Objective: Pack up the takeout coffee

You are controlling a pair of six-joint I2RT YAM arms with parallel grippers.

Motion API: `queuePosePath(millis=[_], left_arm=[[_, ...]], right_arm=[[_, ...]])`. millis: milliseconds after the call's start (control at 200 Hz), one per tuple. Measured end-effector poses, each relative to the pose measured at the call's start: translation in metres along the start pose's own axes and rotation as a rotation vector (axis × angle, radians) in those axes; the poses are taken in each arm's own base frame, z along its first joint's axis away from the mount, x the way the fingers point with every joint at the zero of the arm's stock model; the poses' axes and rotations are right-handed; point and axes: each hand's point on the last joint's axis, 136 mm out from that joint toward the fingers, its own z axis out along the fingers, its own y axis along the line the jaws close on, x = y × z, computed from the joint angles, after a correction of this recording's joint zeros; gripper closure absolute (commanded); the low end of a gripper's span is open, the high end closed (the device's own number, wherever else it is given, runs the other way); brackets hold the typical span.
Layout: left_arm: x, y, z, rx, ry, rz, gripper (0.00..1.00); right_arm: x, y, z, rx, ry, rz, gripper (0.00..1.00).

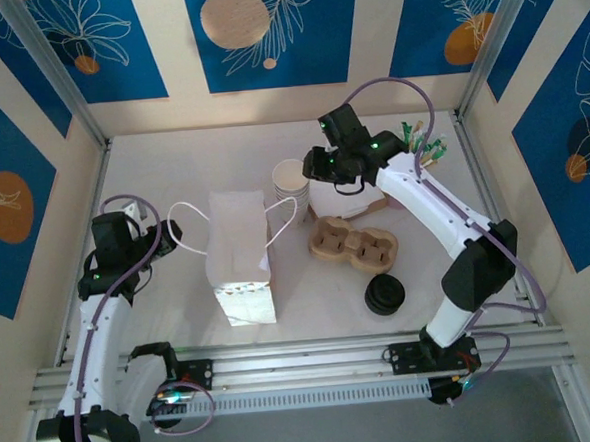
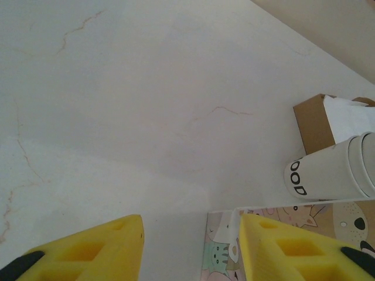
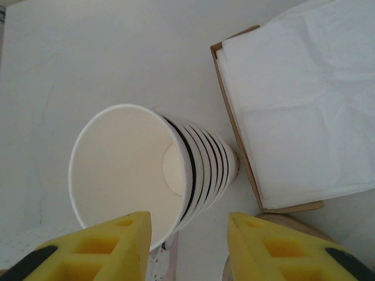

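As we read from the left, the left pincer [image 2: 190,218] sits left of the white paper bag with cord handles [image 1: 239,259], its yellow fingers [image 2: 99,246] a moderate gap apart, with bare pale tabletop [image 1: 172,168] between them. Just right of the bag's far end stands the stack of lidless cream paper cups [image 1: 289,178]. The right pincer [image 3: 189,215] hangs over it, half wide. We cannot tell whether it touches the top rim. Further right of the bag lie the brown cardboard napkin box [image 2: 313,124] and the brown moulded cup carrier [image 1: 354,244]. A small stack of round black lids stands right of the bag's near end, apart from both pincers.
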Motion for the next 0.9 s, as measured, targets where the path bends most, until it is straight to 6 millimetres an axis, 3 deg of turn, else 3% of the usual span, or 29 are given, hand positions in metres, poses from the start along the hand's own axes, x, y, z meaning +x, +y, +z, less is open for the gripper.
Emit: queuePosePath(millis=[440,900], left_arm=[[0.004,-0.002,0.005,0.024,0.025,-0.012,0.50],[0.007,-0.004,0.007,0.036,0.041,-0.022,0.50]], right_arm=[[0.002,0.014,0.014,0.020,-0.002,-0.002,0.63],[0.005,0.004,0.029,0.095,0.001,0.014,0.72]])
